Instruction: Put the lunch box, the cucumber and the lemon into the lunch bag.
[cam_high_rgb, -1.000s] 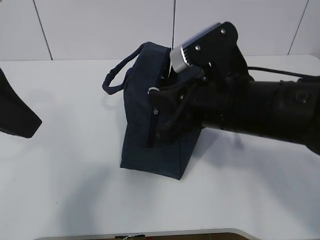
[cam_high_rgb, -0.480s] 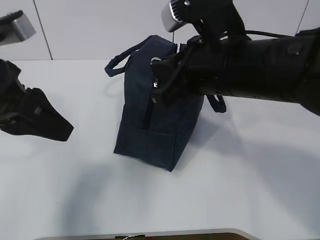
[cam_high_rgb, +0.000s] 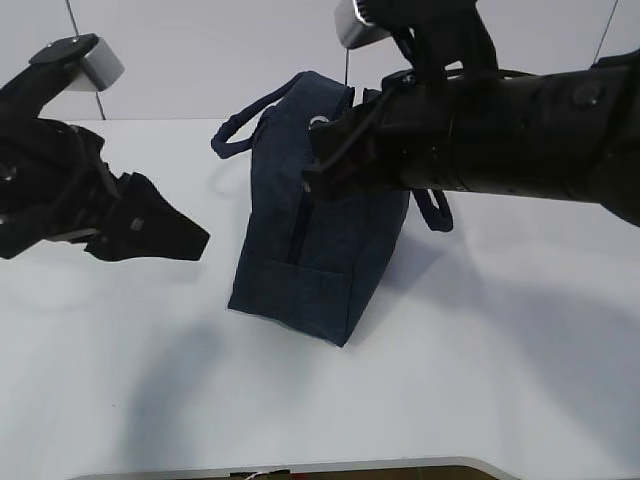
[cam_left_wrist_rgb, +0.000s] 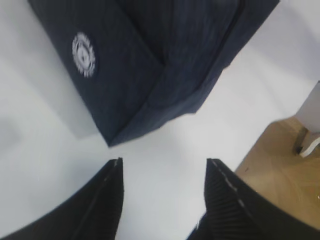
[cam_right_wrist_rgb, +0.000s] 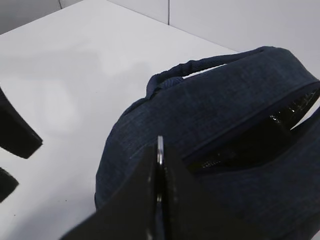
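Lunch bag (cam_high_rgb: 310, 235) stands mid-table, zipper partly parted at top. Right gripper (cam_right_wrist_rgb: 159, 150) is pinched on the zipper ring pull (cam_high_rgb: 320, 122). Left gripper (cam_left_wrist_rgb: 162, 172) hangs parted, empty, left of bag. Lunch box, cucumber, lemon unseen; packing progress cannot be judged.

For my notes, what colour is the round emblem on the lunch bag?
White, on the dark navy lunch bag; the emblem shows best in the left wrist view.

A smooth white tabletop (cam_high_rgb: 480, 380) carries a single thing — a large dark navy fabric lunch bag (cam_high_rgb: 300, 250) with padded loop handles, standing upright near the middle. Its flat base rests directly on the surface, and soft grey shadows fall across the tabletop.
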